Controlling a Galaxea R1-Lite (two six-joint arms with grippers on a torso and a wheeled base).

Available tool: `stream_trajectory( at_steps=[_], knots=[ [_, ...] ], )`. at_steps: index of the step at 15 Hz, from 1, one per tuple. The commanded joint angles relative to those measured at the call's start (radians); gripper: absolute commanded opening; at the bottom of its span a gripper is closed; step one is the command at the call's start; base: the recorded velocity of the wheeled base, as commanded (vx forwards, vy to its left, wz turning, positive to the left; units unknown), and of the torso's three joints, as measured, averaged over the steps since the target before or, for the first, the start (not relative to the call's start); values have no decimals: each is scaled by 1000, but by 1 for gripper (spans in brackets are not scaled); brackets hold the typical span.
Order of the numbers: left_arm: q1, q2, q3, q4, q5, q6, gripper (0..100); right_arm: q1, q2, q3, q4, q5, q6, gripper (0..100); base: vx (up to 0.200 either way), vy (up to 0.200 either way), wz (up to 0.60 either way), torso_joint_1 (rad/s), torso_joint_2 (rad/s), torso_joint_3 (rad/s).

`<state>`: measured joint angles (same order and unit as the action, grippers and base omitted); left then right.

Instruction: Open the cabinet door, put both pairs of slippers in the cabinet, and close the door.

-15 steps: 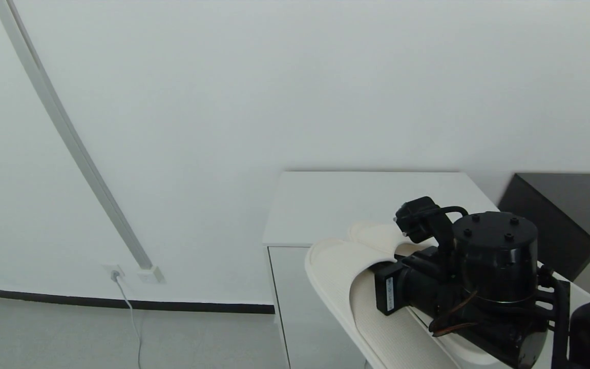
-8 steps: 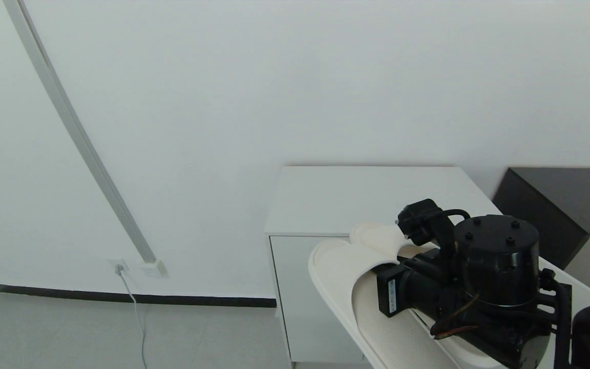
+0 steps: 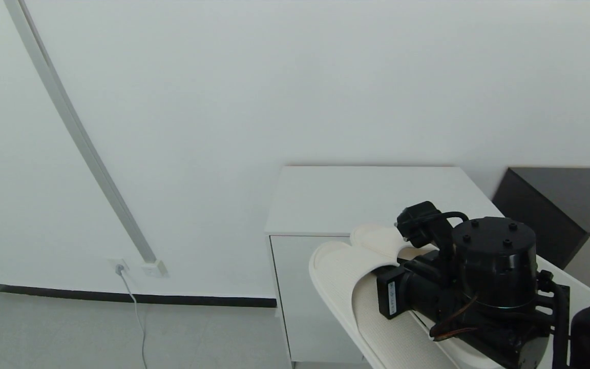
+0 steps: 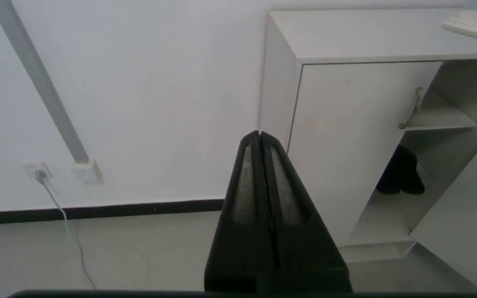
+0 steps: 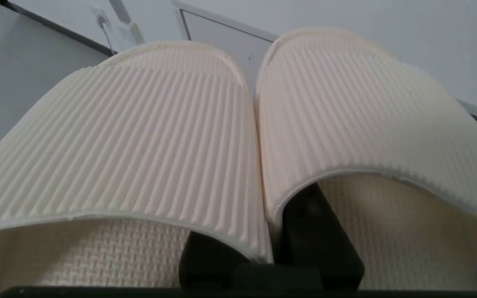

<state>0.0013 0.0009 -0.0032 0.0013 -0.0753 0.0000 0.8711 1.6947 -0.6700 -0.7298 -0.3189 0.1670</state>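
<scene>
A pair of cream ribbed slippers [image 3: 338,279] is held side by side in front of the white cabinet [image 3: 366,197], at its front right corner. My right gripper [image 5: 265,244] is shut on the slippers [image 5: 180,149], pinching their two inner strap edges together. My left gripper [image 4: 260,147] hangs shut and holds nothing, out in front of the cabinet [image 4: 350,141]. There the left door panel is closed. The right side stands open, showing a shelf [image 4: 441,116] and a dark pair of shoes [image 4: 402,174] on the bottom board.
A dark low unit [image 3: 566,215] stands right of the cabinet. On the wall to the left run a slanted grey conduit [image 3: 69,128] and a socket with a white cable [image 3: 119,268] down to the bare grey floor [image 3: 95,338].
The head camera shifted a little, so the cabinet front shows more of its lower part. The right arm with the slippers has hardly moved in the view.
</scene>
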Motion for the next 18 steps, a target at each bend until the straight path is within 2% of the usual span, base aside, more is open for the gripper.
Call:
stream_trajectory(
  at_steps=[1, 7, 12, 18],
  knots=[
    [0, 1, 0, 0, 0, 0, 0, 2, 3, 0, 0, 0, 0, 0, 0, -200, 0, -2, -2, -2],
    [0, 1, 0, 0, 2, 0, 0, 2, -4, 13, 0, 0, -1, 0, 0, -200, 0, 5, 2, 2],
    [0, 1, 0, 0, 2, 0, 0, 0, -3, 66, -99, 4, -57, 0, 0, -200, 0, 3, 3, 0],
    [0, 1, 0, 0, 2, 0, 0, 0, -1, 73, -103, 4, -60, 0, 0, -200, 0, 1, 1, -1]
  ],
)
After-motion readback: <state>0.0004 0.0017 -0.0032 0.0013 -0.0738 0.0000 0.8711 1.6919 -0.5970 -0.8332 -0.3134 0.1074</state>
